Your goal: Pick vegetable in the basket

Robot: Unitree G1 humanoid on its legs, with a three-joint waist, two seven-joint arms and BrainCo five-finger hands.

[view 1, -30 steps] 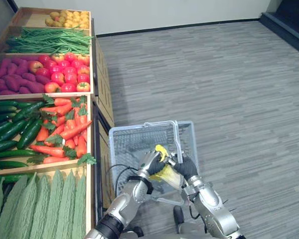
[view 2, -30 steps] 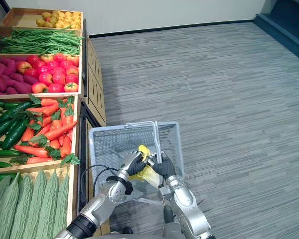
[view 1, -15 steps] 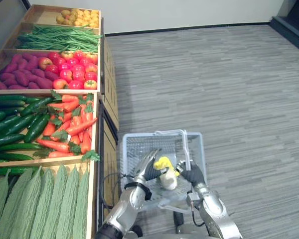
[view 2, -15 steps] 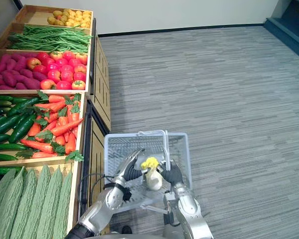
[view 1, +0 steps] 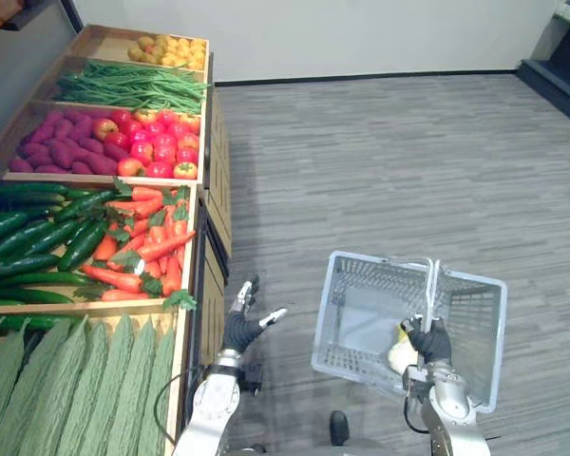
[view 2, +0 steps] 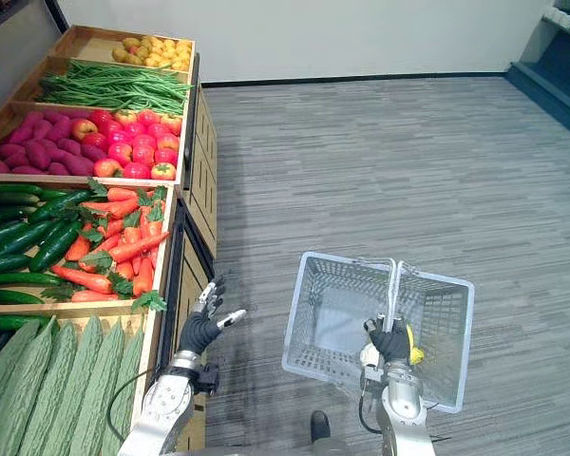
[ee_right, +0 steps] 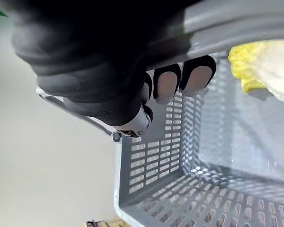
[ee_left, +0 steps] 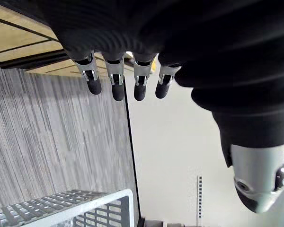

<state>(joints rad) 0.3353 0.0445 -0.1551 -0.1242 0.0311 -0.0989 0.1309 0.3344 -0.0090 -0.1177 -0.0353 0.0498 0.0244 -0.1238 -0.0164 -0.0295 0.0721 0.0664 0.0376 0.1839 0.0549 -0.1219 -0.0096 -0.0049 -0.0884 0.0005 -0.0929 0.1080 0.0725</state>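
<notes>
The vegetable (view 1: 400,351), pale with a yellow leafy end, is inside the basket (view 1: 350,313), at its near side just beside the right hand (view 1: 429,342). I cannot tell whether it touches that hand. The right hand is closed round the handle (view 1: 427,285); in its wrist view the fingers (ee_right: 168,85) curl under the grey bar, with the vegetable past them in the basket.

The left hand (view 1: 239,328) is open, fingers (ee_left: 114,80) straight and spread, holding and touching nothing. It hangs over the floor (view 1: 380,171) near the front of the shelf (view 1: 201,285), well apart from the basket.

Half a second ago both hands were at the basket, the left hand's fingers against the vegetable, which sat high by the handle. The left hand has since let go and drawn back to the shelf side, and the basket, then just beside the shelf, now stands apart from it.
</notes>
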